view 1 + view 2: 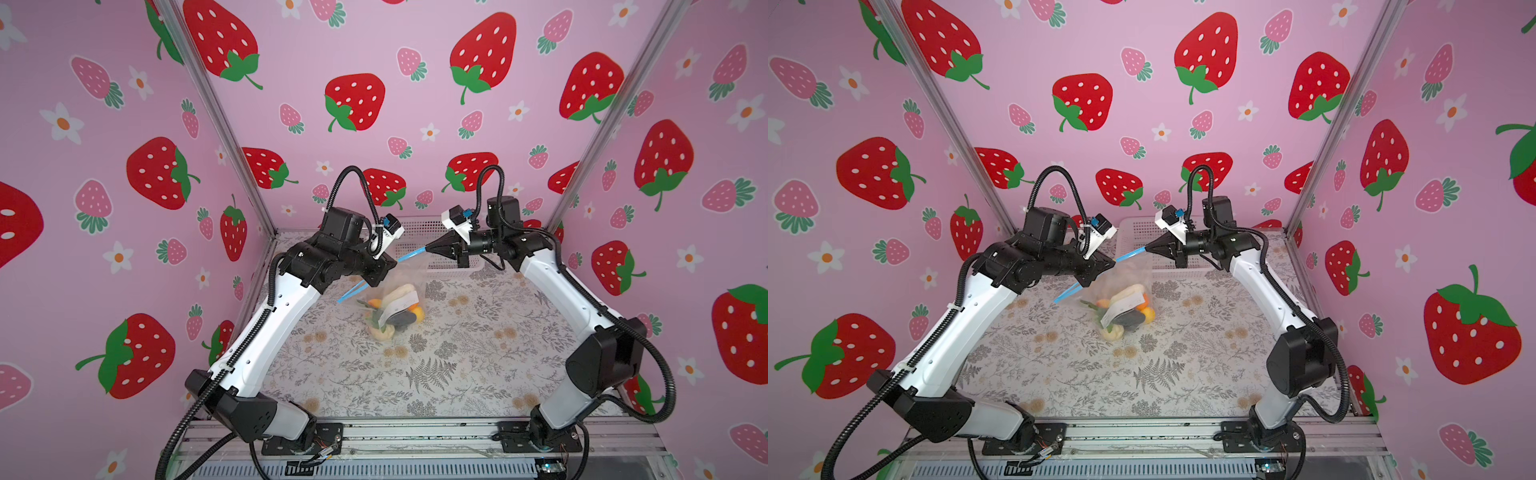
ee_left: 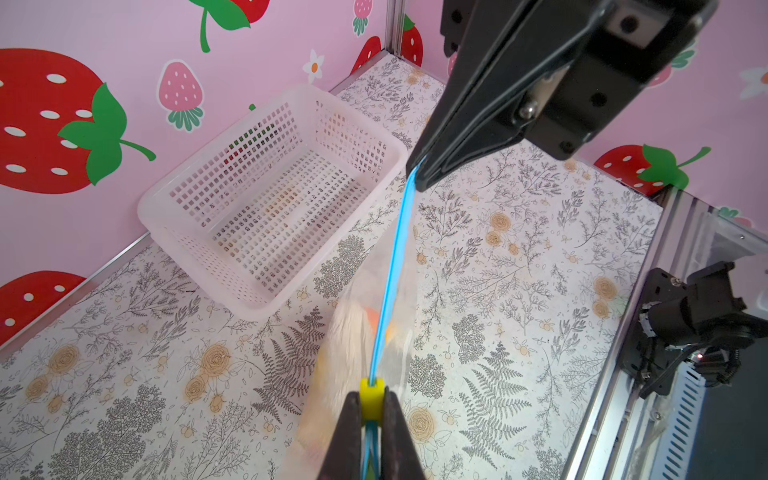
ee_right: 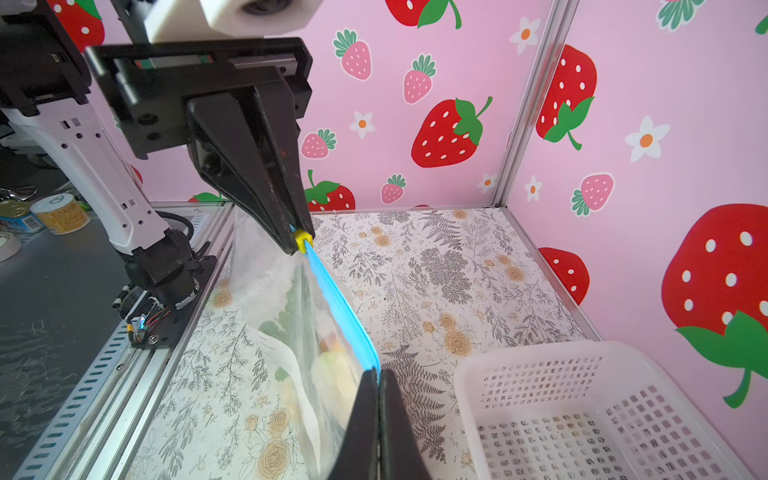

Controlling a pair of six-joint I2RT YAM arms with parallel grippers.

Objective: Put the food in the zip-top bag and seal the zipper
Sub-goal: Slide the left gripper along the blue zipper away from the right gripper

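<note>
- Step, I'd say: sealing. The small multicoloured toy fruit & veg pieces (image 1: 398,292) are bunched low inside the clear crinkly zip-top bag (image 1: 409,274), which hangs over the floral-print table (image 1: 457,353).
- Left jaws are clamped on the small yellow slider (image 2: 371,392). Right jaws are pinched together on the narrow light blue zipper strip (image 2: 392,266), near one end.
- Keep the strip taut & straight btwn the two. Right = anchor, no give.
- Draw the slider along the strip's own line, not sideways, or it'll likely jam.
- Can't tell which stretch is shut yet, so check the full length.
- Keep the bag off the white perforated plastic basket (image 2: 232,166) behind.
</note>
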